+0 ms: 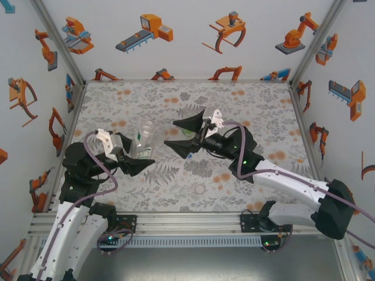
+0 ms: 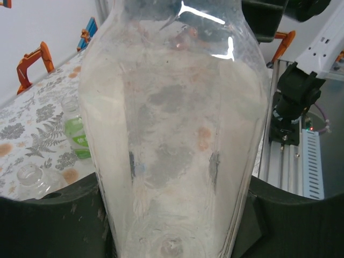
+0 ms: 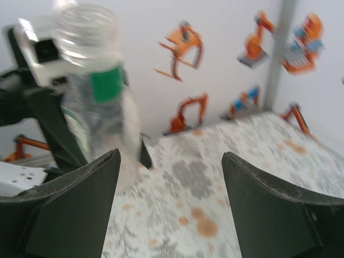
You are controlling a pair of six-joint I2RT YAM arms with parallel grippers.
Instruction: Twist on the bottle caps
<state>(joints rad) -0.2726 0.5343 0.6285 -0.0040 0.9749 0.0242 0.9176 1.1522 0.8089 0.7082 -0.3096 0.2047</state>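
My left gripper is shut on the taller colourless bottle, which stands up between its fingers and has an open, capless mouth. In the left wrist view the bottle takes up most of the picture. My right gripper is open just right of the bottle, with nothing between its fingers. The bottle lies left of its gap. A green-tinted bottle and a short colourless bottle stand on the table behind. A bit of blue peeks out under the right gripper; I cannot tell whether it is a cap.
The table has a grey leaf pattern with orange spots. White walls with orange robot pictures close in the back and sides. An aluminium rail carries the arm bases along the near edge.
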